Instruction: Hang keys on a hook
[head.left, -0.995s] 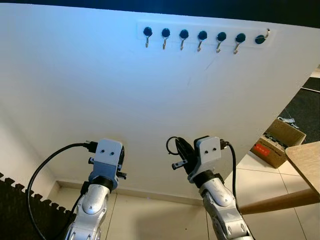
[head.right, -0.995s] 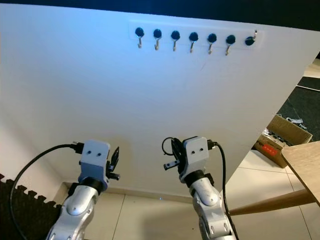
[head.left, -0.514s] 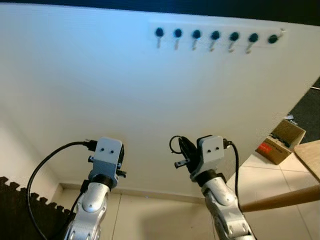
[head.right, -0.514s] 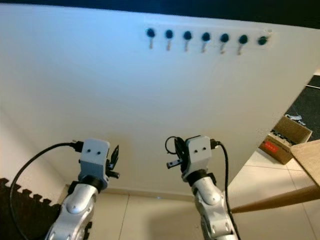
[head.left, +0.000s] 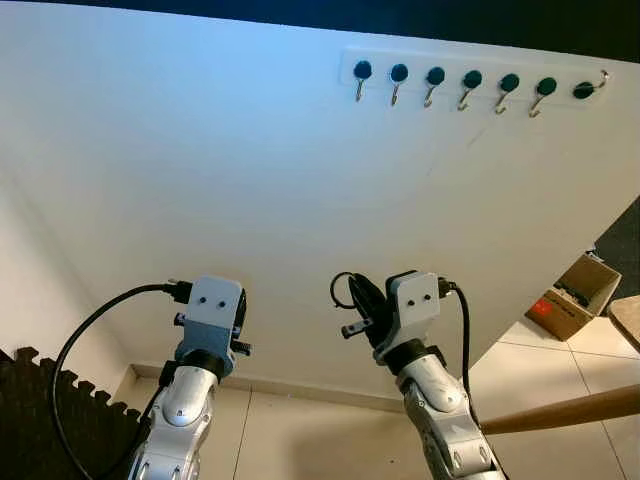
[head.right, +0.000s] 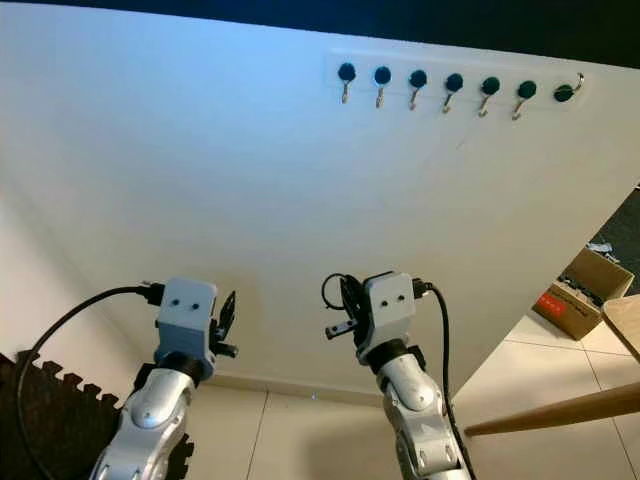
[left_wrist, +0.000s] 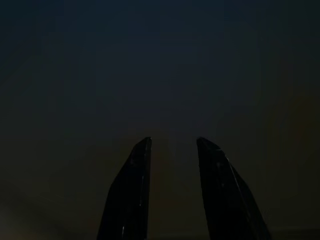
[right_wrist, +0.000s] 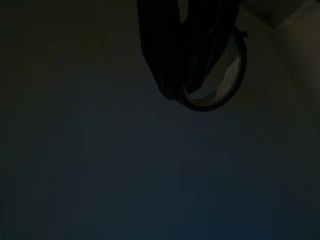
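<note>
One white wall (head.left: 200, 180) is faced at close range, with one white hook rail (head.left: 480, 78) mounted high on it to the right. Seven hooks are counted on the rail, each with a dark round base and a metal hook; the leftmost hook (head.left: 361, 74) and the five after it hang downward, while the rightmost hook (head.left: 590, 86) is turned sideways. Nothing is hung on any of the seven.

Two silver arms are raised in the near field, well below the rail. The right gripper (head.left: 362, 305) is held at centre right, and its fingers are closed on the keys (head.left: 352, 328); one ring (right_wrist: 216, 85) is seen looped beside the dark fingers (right_wrist: 175, 45) in the right wrist view, and one small part of the gripper itself projects to the left in the head view. The keys are thus well apart from the hooks. The left gripper (left_wrist: 172, 150) is held at near left, empty, with its two fingers set a narrow gap apart.

One cardboard box (head.left: 572, 298) is set on the tiled floor (head.left: 320, 440) at far right; small items lie in it, too small to identify. One dark foam mat (head.left: 50, 420) is seen at near left.
</note>
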